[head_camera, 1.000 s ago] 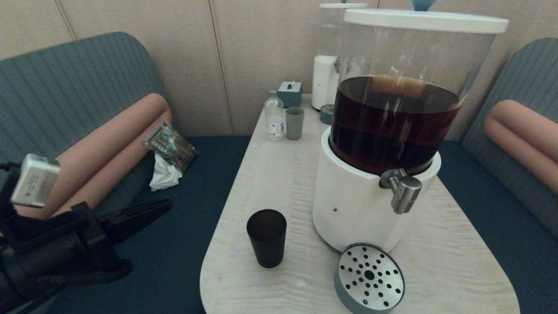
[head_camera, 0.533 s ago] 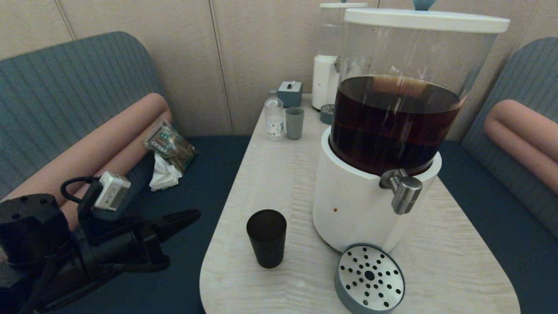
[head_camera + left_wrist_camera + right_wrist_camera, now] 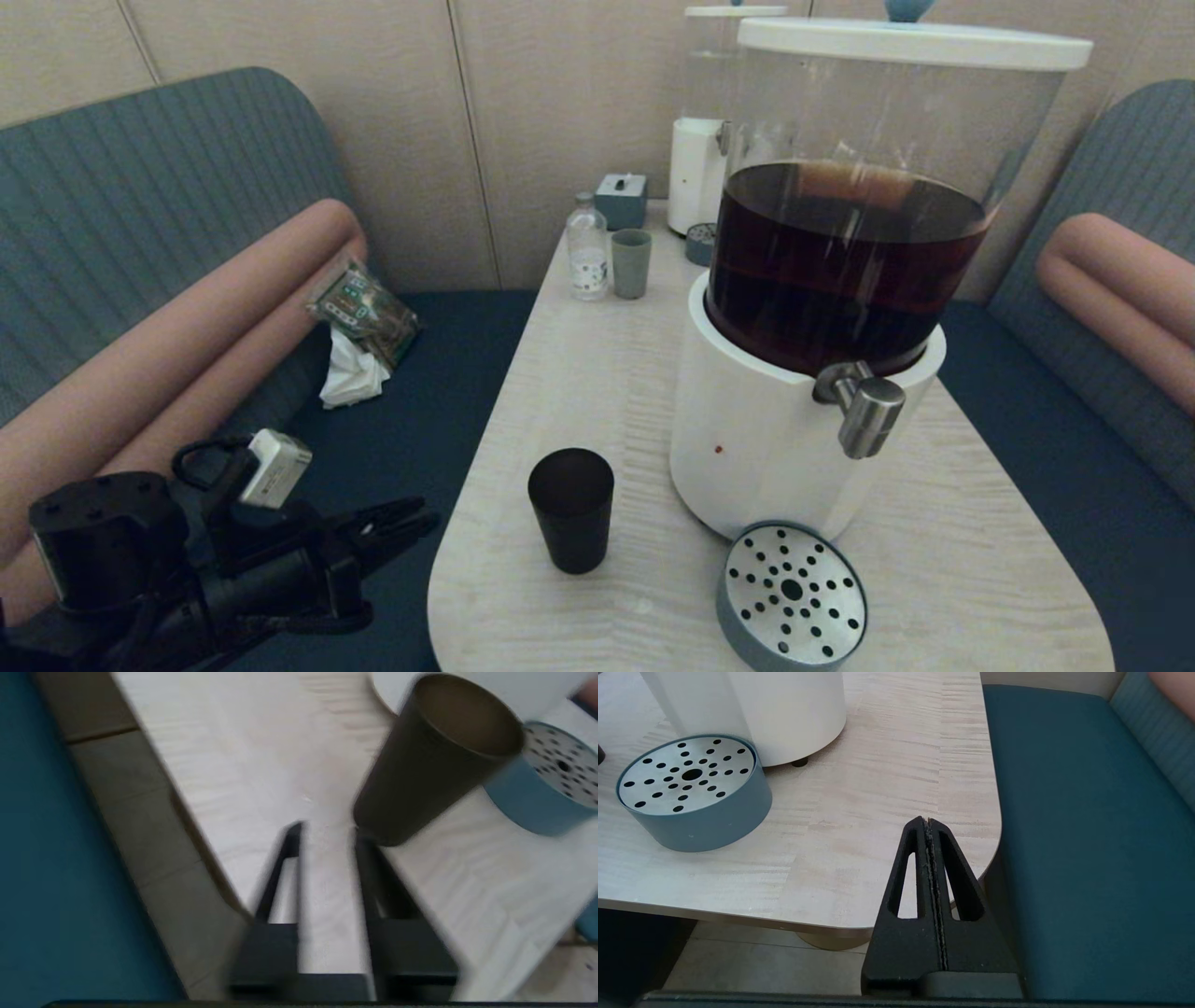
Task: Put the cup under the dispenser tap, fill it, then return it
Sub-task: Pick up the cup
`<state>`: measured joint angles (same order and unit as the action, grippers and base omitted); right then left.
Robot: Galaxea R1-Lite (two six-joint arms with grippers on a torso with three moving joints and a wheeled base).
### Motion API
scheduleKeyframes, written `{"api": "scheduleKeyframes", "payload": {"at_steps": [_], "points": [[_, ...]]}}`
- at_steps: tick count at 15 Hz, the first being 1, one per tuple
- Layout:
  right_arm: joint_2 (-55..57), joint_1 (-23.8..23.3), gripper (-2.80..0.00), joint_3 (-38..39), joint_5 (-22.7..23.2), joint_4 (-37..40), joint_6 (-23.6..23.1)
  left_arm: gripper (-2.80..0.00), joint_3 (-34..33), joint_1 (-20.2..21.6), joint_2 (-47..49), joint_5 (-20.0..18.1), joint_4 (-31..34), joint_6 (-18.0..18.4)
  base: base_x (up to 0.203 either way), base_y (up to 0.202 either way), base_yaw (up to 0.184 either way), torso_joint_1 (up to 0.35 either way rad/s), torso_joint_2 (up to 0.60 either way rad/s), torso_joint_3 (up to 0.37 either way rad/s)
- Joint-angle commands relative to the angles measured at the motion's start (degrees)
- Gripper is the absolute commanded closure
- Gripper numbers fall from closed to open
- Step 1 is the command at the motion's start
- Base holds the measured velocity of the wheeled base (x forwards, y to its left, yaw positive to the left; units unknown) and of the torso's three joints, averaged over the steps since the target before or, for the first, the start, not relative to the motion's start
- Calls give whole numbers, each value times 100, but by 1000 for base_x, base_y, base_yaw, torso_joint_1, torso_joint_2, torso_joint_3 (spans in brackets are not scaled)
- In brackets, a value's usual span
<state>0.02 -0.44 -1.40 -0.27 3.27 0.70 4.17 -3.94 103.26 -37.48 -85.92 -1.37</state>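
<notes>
**Left arm drops toward the table's edge**

The left gripper (image 3: 415,518) has come down and moved in toward the table (image 3: 579,373) (it started higher and farther left). Its tips now sit just off the edge, level with the cup (image 3: 570,509), its fingers (image 3: 285,858) parted.

1. The head camera looks forward and down over the bench (image 3: 597,373) from above, taking in its whole length.
2. The left wrist camera sits low and close to the cup (image 3: 434,760), sharing it with the head view.
3. The right wrist camera faces the bench's near corner, close in. All three catch the drip tray (image 3: 691,793).
</notes>
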Motion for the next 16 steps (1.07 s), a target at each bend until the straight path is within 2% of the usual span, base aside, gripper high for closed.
{"api": "scheduleKeyframes", "payload": {"at_steps": [1, 7, 8, 11, 16], "points": [[-11, 0, 0, 0, 0, 3, 0, -280, -98, -2, 257, -66, -172, -17, 0, 0, 0, 0, 0, 0], [-11, 0, 0, 0, 0, 7, 0, -280, -413, 1, 317, -86, -174, 133, 0, 0, 0, 0, 0, 0], [-11, 0, 0, 0, 0, 7, 0, -280, -413, -13, 340, -217, -174, 144, 0, 0, 0, 0, 0, 0], [-11, 1, 0, 0, 0, 7, 0, -280, -368, -28, 596, -1026, -174, 180, 0, 0, 0, 0, 0, 0], [-11, 0, 0, 0, 0, 6, 0, -280, 221, -31, 883, -1585, -174, 373, 0, 0, 0, 0, 0, 0]]}}
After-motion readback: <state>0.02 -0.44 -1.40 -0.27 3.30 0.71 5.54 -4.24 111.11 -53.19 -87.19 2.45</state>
